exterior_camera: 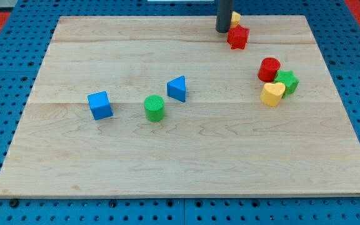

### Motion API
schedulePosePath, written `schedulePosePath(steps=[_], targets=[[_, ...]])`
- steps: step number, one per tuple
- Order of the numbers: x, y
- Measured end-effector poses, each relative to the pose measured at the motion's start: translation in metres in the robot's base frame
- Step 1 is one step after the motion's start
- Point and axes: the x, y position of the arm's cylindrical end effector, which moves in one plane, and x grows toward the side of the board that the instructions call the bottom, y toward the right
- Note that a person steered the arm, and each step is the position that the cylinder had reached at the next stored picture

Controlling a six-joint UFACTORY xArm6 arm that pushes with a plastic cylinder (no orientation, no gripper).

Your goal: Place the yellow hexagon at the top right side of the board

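Observation:
The yellow hexagon [235, 18] sits near the view's top edge of the wooden board [167, 162], right of centre, and is partly hidden behind my rod. My tip [222, 30] rests on the board just left of and touching or nearly touching the hexagon. A red star [237, 37] lies just below the hexagon, to the right of my tip.
A red cylinder [269, 69], a green star [287, 81] and a yellow heart [272, 94] cluster at the right. A blue triangle [177, 89], a green cylinder [154, 107] and a blue cube [100, 105] lie left of centre. Blue pegboard surrounds the board.

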Motion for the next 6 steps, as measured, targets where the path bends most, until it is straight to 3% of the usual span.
schedulePosePath(steps=[1,2,3,5,6], targets=[[-0.034,-0.033],[-0.038,-0.030],[-0.038,0.047],[0.001,0.063],[-0.039,0.062]])
